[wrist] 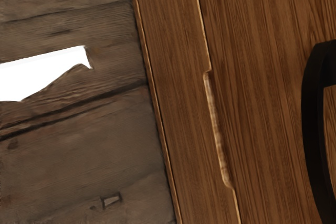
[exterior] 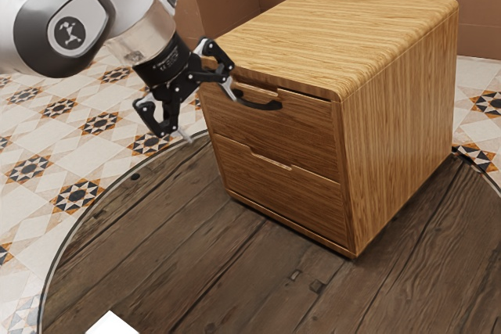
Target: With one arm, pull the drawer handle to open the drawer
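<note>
A light wooden cabinet (exterior: 391,115) with two drawers stands on a dark plank floor. The top drawer (exterior: 282,127) carries a black bar handle (exterior: 258,103) and its front looks about flush with the cabinet face. My black gripper (exterior: 210,116) hangs open at the cabinet's front corner, beside the handle's end toward the exterior view's left. One finger (exterior: 223,68) lies against the upper corner edge and the other finger (exterior: 160,119) stands off over the floor; nothing is held. In the wrist view the handle (wrist: 315,129) curves along the top drawer front, next to the lower drawer (wrist: 178,103).
The cabinet rests on a round dark wooden platform (exterior: 196,256) set into a patterned tile floor (exterior: 47,154). A notch (exterior: 270,160) marks the seam between the drawers. A small white object (exterior: 109,323) lies at the floor's near edge, and a white patch (wrist: 42,74) shows on the planks.
</note>
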